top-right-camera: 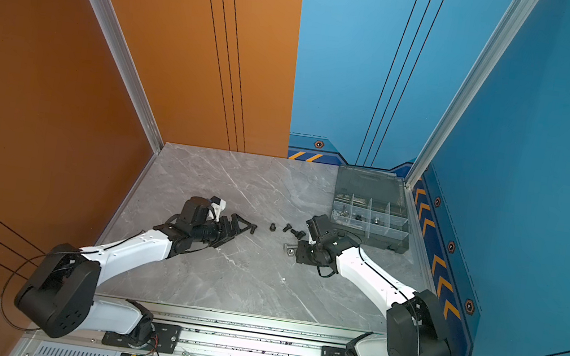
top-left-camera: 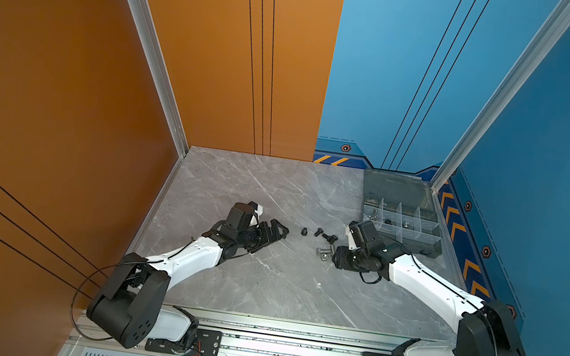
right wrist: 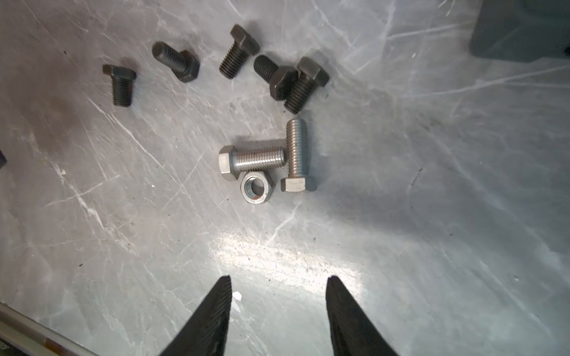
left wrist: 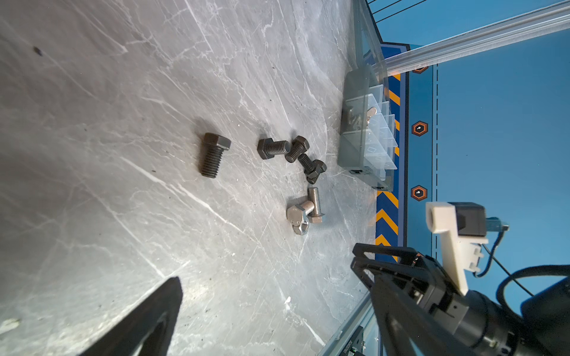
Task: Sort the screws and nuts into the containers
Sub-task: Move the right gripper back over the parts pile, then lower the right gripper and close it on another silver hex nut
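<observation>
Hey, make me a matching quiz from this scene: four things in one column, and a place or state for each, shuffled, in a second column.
Column one:
1 silver nut
2 black screws
3 organiser box
4 right end effector

Column two:
A in the far right corner of the table
B open, holding nothing
C lying flat beside the silver screws
D dark, scattered loose

Pairs: 1-C, 2-D, 3-A, 4-B.

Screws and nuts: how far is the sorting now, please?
Done: a few pieces lie in the organiser box. In hand: nothing; the right gripper hovers with jaws open near the silver nut. Remaining loose: five black screws, two silver screws, that nut.
</observation>
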### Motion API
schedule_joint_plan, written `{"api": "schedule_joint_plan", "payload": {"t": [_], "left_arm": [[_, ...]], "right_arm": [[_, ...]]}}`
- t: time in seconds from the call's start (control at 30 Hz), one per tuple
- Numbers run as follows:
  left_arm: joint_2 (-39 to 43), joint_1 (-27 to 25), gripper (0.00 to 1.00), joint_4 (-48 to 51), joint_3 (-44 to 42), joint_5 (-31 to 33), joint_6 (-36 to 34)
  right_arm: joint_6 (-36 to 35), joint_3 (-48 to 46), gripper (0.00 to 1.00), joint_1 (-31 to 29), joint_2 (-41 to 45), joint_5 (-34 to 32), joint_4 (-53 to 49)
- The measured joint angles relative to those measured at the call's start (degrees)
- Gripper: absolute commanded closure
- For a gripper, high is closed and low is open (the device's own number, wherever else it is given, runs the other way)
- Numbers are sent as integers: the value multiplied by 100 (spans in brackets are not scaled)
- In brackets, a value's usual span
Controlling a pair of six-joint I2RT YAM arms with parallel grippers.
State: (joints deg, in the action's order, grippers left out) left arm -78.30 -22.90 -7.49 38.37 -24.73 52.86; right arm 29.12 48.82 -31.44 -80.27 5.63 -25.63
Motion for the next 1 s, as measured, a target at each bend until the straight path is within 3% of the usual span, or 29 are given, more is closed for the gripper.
{"api": "schedule_joint_plan", "payload": {"t": [0.43, 1.0], "left_arm": [[0, 2, 2, 7, 0, 0, 0], [0, 120, 2, 59, 0, 0, -15]], "right_arm": [[114, 63, 49, -533, -1069, -601, 544], [-15, 739, 49, -619, -1917, -835, 638]]}}
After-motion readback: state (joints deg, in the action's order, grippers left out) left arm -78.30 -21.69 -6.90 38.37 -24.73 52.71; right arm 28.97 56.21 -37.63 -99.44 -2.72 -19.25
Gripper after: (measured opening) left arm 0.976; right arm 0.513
